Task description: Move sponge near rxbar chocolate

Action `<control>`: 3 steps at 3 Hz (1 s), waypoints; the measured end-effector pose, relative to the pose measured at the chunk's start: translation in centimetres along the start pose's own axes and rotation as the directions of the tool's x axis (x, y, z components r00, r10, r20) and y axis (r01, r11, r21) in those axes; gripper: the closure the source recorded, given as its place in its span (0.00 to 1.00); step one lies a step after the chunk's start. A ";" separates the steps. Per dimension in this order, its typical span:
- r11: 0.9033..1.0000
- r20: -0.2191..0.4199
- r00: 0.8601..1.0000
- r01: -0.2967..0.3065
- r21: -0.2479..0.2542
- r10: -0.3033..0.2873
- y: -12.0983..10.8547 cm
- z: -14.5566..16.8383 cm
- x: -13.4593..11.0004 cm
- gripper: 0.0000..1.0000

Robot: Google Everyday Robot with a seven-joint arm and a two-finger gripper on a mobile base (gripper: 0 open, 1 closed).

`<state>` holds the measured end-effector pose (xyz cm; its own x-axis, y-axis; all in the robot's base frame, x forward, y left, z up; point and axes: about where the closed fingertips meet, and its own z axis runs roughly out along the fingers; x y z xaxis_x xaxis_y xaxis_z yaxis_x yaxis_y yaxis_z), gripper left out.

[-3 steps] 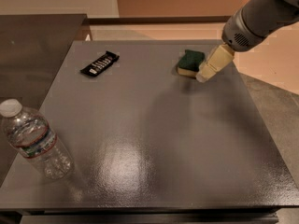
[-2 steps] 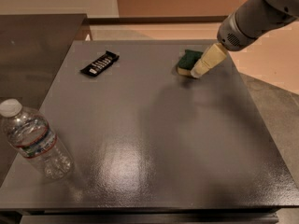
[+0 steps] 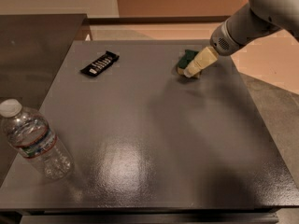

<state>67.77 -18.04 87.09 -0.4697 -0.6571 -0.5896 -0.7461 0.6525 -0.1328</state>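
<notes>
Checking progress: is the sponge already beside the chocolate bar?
No, the sponge sits by the gripper at the far right, while the rxbar chocolate lies well apart at the far left.

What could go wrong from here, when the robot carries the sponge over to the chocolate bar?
1. The gripper is at the sponge and covers its right part. If the hold is off-centre, the sponge may slip or turn.
2. The rxbar chocolate is thin and flat, far to the left on the table. A sponge that arrives too low could push it away.
The water bottle at the front left corner is probably off the path.
</notes>
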 end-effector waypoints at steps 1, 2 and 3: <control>0.999 0.006 1.000 -0.028 -0.022 0.028 -0.1 1.5 0.2 0.00; 0.998 0.001 0.999 -0.041 -0.043 0.041 0.1 2.7 0.6 0.00; 0.997 -0.008 0.999 -0.046 -0.058 0.045 0.3 3.5 0.9 0.18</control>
<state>68.74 -17.08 83.75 -0.5068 -0.6296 -0.5888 -0.7498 0.6590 -0.0593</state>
